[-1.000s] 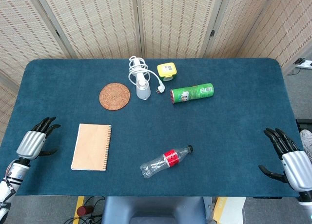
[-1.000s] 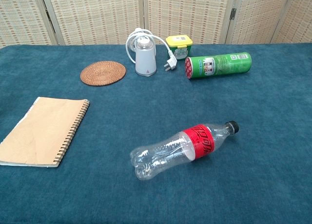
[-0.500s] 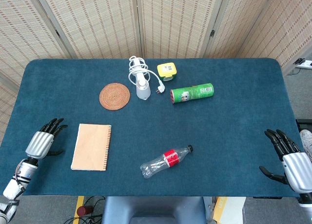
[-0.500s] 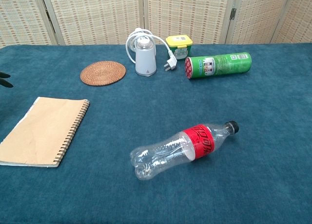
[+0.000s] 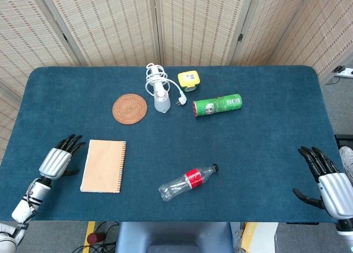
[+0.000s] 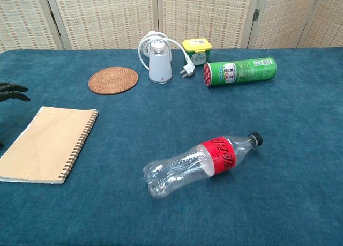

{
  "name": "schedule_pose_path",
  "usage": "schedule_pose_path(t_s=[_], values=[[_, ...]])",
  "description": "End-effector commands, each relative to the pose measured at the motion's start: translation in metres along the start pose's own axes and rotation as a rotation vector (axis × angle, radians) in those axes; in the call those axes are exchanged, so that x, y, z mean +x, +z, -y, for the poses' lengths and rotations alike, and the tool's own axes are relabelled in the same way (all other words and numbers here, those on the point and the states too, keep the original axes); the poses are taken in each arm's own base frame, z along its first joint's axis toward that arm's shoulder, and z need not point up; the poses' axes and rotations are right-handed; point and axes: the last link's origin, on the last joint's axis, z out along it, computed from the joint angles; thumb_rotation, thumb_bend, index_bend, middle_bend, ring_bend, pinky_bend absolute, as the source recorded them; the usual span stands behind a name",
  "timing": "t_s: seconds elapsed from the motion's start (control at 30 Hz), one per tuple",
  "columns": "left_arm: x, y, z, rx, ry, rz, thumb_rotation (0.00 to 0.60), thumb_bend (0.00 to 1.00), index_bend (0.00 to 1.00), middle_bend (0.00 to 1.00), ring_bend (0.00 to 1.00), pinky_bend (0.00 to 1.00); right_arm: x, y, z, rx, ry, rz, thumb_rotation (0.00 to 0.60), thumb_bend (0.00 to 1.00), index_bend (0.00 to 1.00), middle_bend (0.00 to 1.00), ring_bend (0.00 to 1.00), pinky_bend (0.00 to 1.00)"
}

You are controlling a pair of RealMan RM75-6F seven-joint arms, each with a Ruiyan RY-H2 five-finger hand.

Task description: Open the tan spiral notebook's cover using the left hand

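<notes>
Left hand [image 5: 55, 162] sits low over the table [image 5: 265, 137] just left of the notebook [image 5: 103, 166], fingers spread and pointing toward the far side, holding nothing, not touching the cover; chest view catches only its dark fingertips [image 6: 12, 91] at the left edge. One tan spiral notebook, closed, lying flat near the front-left of the table, spiral binding along its right edge. Right hand [image 5: 325, 181] is at the table's front-right corner, fingers apart, empty, well away from everything. Further out: one clear plastic bottle [image 5: 188, 181] with a red label and black cap, lying on its side right of the notebook, cap pointing to the far right. Toward the far side, one round woven coaster [image 5: 129, 108], well apart from the notebook. Right of the coaster, one small white device [image 5: 160, 100] standing upright with its white cable [image 5: 155, 76] looped behind it and the plug [image 5: 180, 101] lying beside. One yellow-lidded container [image 5: 188, 80] just behind the plug. One green can [image 5: 217, 105] on its side, right of the plug. One blue cloth covers the whole table; folding screens [image 5: 182, 21] stand behind it.
</notes>
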Motion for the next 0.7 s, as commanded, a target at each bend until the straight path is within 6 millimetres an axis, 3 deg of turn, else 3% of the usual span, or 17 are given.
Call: schedule_pose_path(t_s=[0.03, 0.7], values=[[-0.002, 0.001, -0.003, -0.01, 0.01, 0.008, 0.6, 0.13, 0.18, 0.1, 0.05, 0.22, 0.0, 0.0, 0.0, -0.003, 0.001, -0.001, 0.6, 0.22, 0.0, 0.12, 0.01, 0.15], [-0.007, 0.012, -0.026, -0.061, -0.067, -0.027, 0.6, 0.13, 0.2, 0.1, 0.05, 0.22, 0.0, -0.003, -0.001, -0.025, 0.01, -0.01, 0.6, 0.22, 0.0, 0.12, 0.01, 0.15]])
